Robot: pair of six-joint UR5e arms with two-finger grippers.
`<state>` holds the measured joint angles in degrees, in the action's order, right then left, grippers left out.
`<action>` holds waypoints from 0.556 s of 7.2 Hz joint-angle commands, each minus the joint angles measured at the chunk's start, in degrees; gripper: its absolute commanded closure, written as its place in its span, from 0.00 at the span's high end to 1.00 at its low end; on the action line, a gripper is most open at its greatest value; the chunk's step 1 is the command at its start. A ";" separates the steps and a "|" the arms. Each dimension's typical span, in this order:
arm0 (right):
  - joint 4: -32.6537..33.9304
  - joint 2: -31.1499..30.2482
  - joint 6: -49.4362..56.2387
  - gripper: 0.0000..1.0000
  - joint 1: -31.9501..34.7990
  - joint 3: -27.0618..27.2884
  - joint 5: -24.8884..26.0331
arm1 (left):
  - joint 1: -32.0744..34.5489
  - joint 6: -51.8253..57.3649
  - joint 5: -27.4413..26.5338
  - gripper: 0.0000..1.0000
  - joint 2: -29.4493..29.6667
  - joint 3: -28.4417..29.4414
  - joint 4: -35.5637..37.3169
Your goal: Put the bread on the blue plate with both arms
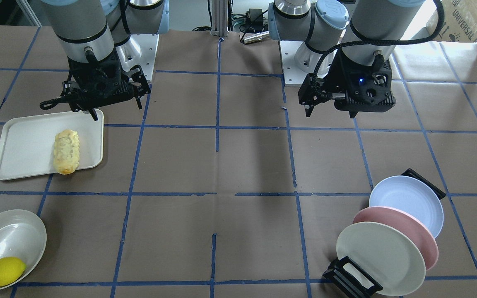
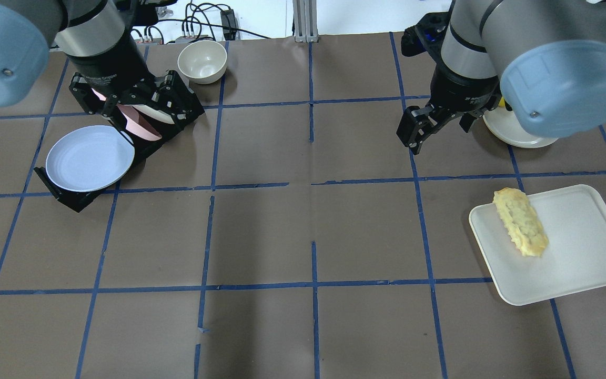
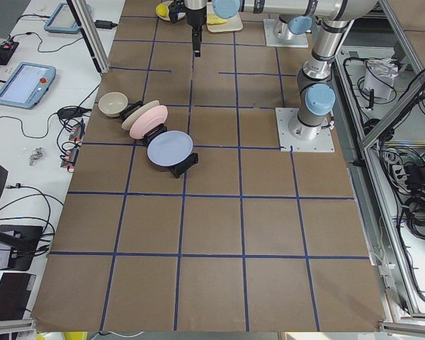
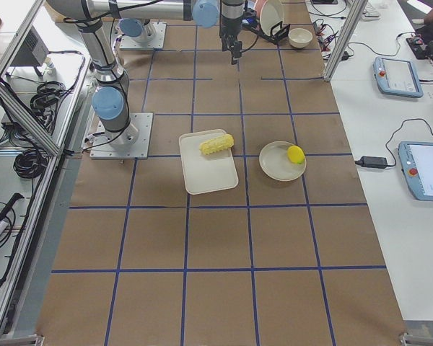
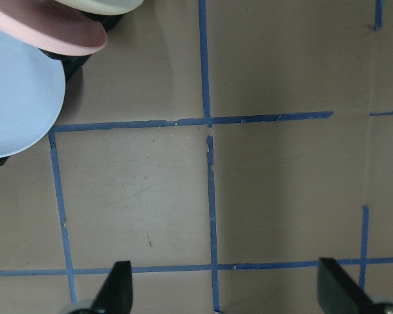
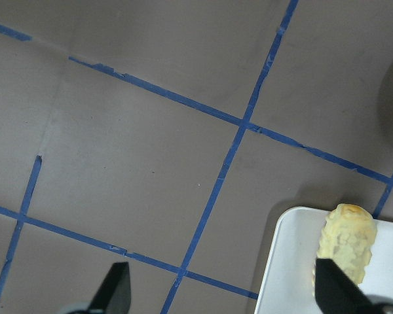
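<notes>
The bread (image 1: 66, 151) lies on a white tray (image 1: 23, 140), away from both grippers; it also shows in the overhead view (image 2: 520, 229) and the right wrist view (image 6: 346, 252). The blue plate (image 1: 408, 203) leans upright in a black rack (image 1: 348, 279), and also shows in the overhead view (image 2: 90, 158) and the left wrist view (image 5: 16, 98). My right gripper (image 2: 437, 134) is open and empty, hovering beyond the tray's far corner. My left gripper (image 2: 150, 118) is open and empty, held high near the rack.
A pink plate (image 1: 404, 231) and a cream-white plate (image 1: 379, 256) stand in the same rack. A white bowl (image 1: 15, 236) holds a lemon (image 1: 2, 271). A small cream bowl (image 2: 202, 60) sits at the far side. Brown paper with blue tape lines covers the table.
</notes>
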<state>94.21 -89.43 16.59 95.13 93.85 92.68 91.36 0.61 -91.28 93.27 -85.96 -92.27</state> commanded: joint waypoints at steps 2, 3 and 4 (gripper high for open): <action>0.09 0.04 -0.42 1.00 0.15 0.02 0.05 | -0.30 0.00 0.05 1.00 0.59 0.61 0.07; 0.01 0.13 -0.16 1.00 0.06 0.11 0.05 | -0.48 0.44 -0.13 1.00 1.12 0.70 0.07; 0.01 0.13 -0.07 1.00 0.06 0.28 -0.04 | -1.79 1.05 -0.39 1.00 1.64 0.70 0.07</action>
<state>94.24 -89.33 16.39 95.22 93.94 92.71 90.62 1.07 -91.42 94.34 -85.30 -92.20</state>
